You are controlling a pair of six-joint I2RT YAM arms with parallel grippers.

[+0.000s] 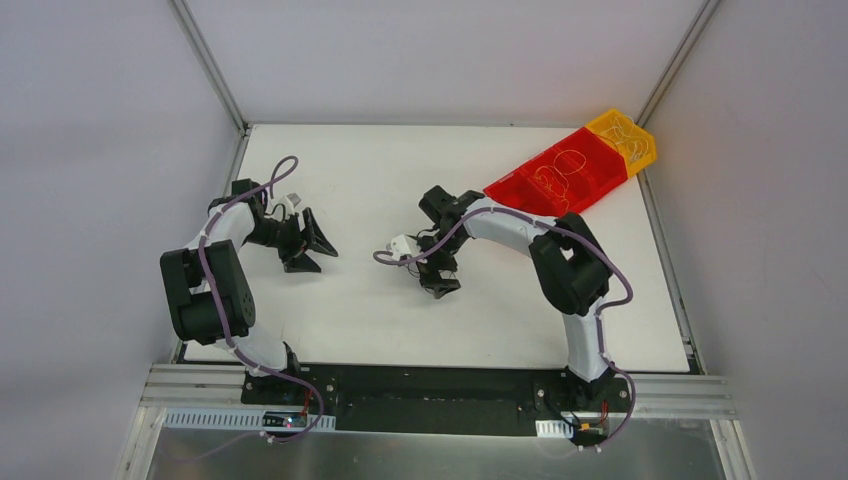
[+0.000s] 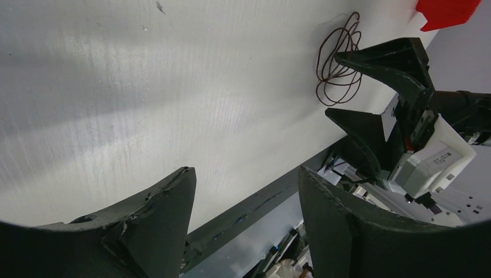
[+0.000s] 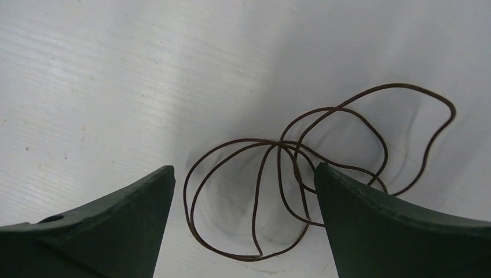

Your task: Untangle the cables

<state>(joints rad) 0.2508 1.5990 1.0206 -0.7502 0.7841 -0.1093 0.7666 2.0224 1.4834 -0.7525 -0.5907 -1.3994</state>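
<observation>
Gently now: one loose cable (image 3: 279,145) lies coiled mid-tabletop (image 1: 350,320), right under your right gripper (image 3: 244,168).
That gripper and the left gripper (image 2: 246,169) both stand wide and empty. The cable looks feather-light, springy and slippery, so pinch where its loops cross.

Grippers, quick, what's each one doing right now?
Left gripper: open, holding nothing.
Right gripper: open above the loose brown cable, not gripping it.
</observation>
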